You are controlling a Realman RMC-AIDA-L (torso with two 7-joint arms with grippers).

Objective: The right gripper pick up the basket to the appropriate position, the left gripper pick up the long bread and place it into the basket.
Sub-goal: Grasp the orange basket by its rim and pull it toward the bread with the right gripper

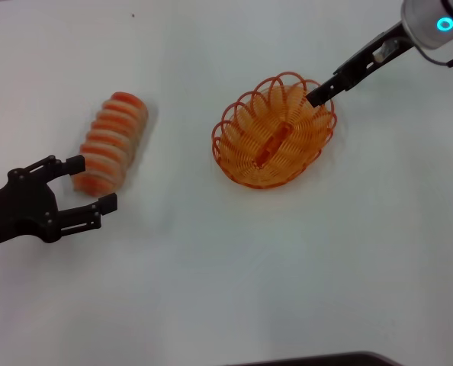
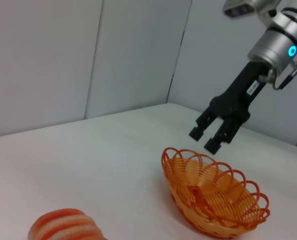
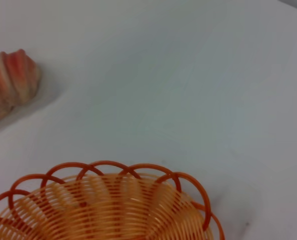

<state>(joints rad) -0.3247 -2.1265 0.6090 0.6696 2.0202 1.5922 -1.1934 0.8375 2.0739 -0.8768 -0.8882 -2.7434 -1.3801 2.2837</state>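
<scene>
Hanging just above the basket's far rim, the right gripper has its fingers wide apart, holding nothing. Off to the left, the bread lies on the table. Beside it the left gripper is spread wide, empty.

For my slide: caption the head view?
Open left gripper beside the bread; right gripper above the basket's rim.

The long bread (wrist views) and basket are cut off.
</scene>
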